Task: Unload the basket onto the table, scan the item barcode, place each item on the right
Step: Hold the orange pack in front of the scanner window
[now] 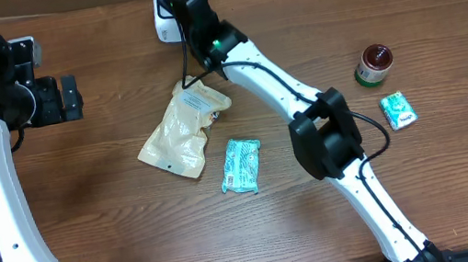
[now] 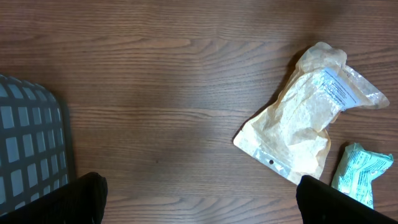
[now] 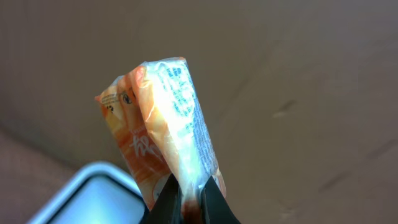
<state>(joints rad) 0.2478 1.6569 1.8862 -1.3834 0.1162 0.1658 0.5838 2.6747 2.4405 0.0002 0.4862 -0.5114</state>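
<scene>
Overhead: a brown wooden table (image 1: 115, 204) against a tan wall. The right arm (image 1: 328, 135) stretches from the near edge up to the white scanner (image 1: 163, 25) at the far side; the left gripper (image 1: 69, 97) hangs at the left, well apart from the beige pouch (image 1: 186, 131) and teal packet (image 1: 241, 164).

Left wrist: bare wood, a grey mesh basket (image 2: 28, 149) at the left edge – the fingers (image 2: 81, 199) stand wide apart, holding nothing.

Right wrist: the right gripper (image 3: 186, 208) is clamped on the lower end of the orange packet (image 3: 165, 130) – upright, above the scanner's corner
</scene>
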